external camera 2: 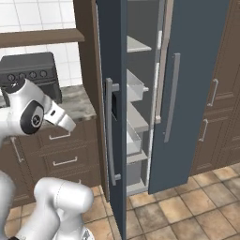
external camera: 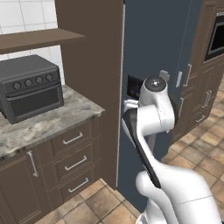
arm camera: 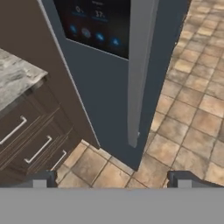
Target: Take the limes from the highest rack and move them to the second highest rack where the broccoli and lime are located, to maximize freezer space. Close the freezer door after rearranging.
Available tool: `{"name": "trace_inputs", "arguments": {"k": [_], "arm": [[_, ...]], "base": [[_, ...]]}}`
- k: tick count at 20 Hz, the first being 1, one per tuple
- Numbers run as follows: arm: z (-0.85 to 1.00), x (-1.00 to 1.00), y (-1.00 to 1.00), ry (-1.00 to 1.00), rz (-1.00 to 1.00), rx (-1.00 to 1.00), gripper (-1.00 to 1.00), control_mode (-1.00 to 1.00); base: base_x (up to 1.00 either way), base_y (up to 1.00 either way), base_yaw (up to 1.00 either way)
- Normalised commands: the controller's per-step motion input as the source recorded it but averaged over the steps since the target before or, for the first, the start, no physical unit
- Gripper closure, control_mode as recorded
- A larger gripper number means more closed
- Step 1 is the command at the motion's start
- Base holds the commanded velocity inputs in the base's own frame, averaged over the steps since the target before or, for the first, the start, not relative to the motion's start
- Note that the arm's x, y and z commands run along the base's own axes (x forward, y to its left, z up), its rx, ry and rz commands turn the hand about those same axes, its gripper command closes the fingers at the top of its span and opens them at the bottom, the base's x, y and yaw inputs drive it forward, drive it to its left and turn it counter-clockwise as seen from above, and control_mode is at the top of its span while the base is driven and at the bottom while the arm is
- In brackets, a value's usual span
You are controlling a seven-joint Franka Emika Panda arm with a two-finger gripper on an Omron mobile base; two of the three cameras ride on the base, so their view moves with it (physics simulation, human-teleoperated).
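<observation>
The dark blue freezer door point(external camera 2: 112, 70) stands ajar, its long grey handle point(external camera 2: 109, 131) facing me. Through the gap beside it I see white racks and bins point(external camera 2: 135, 86) inside; the limes and the broccoli are hidden from these angles. A second blue door point(external camera 2: 192, 84) hangs to the right of the gap. In the hand view my gripper point(arm camera: 111, 180) is open, its fingertips point(arm camera: 40, 179) wide apart with nothing between them. It looks down the door front past the display panel point(arm camera: 94, 24) and the handle point(arm camera: 140, 65), a short way off the door.
A marble counter point(external camera: 48, 120) with a black toaster oven point(external camera: 30, 87) and brown drawers point(external camera: 74, 162) stands left of the fridge. Tall brown cabinets with a built-in oven point(external camera: 216, 37) line the right. Tiled floor point(external camera 2: 187, 206) lies open in front.
</observation>
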Motion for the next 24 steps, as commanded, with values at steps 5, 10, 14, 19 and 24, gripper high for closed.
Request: {"name": "trace_inputs", "arguments": {"k": [5,10,14,19,24], "arm": [[-0.18,0.95,-0.24,0.0,0.0,0.0,-1.0,-1.0],[-0.25,0.9,-0.46,-0.01,0.0,0.0,-1.0,-1.0],[-0.2,0.92,-0.61,-0.02,0.0,0.02,-1.0,-1.0],[-0.14,0.99,-0.73,0.0,0.0,0.11,-1.0,-1.0],[-0.06,1.0,-0.78,0.0,0.0,0.19,-1.0,-1.0]], "base": [[0.0,0.0,0.0],[0.0,0.0,0.0],[0.0,0.0,0.0],[0.0,0.0,0.0],[0.0,0.0,0.0]]}}
